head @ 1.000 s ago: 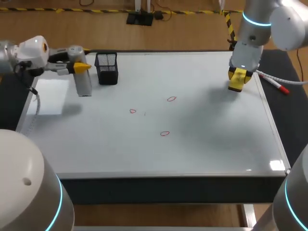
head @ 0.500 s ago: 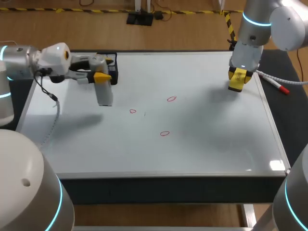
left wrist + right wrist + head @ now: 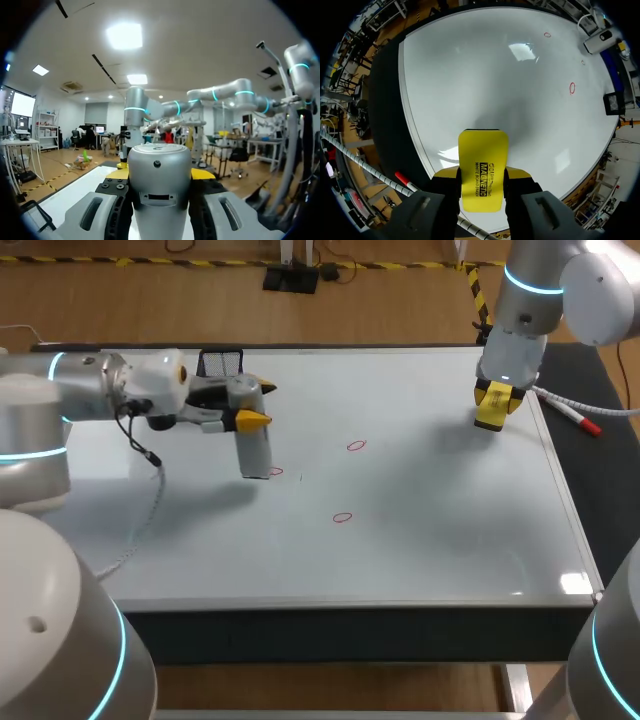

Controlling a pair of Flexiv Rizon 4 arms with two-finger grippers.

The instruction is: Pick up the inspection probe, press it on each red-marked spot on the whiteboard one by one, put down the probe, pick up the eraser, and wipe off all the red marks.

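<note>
Rightward across the glossy white whiteboard (image 3: 430, 530) the left arm (image 3: 90, 390) has carried the silver cylindrical probe (image 3: 255, 448), clamped in the left tool (image 3: 258, 405). The probe stands upright, its lower end pointing down just beside the leftmost red ring (image 3: 276, 471). At the board's far right corner, the right tool (image 3: 497, 398) grips the yellow rectangular eraser (image 3: 484, 165).

probe (image 3: 255, 448) over whiteboard (image 3: 420, 560) beside leftmost mark (image 3: 276, 472), eraser (image 3: 492, 406) far right, basket (image 3: 222, 363) behind probe

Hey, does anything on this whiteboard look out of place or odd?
Nothing spilled or damaged. Only oddity: the right gripper already clamps the yellow rectangular eraser while the left gripper holds the silver cylindrical probe.
</note>
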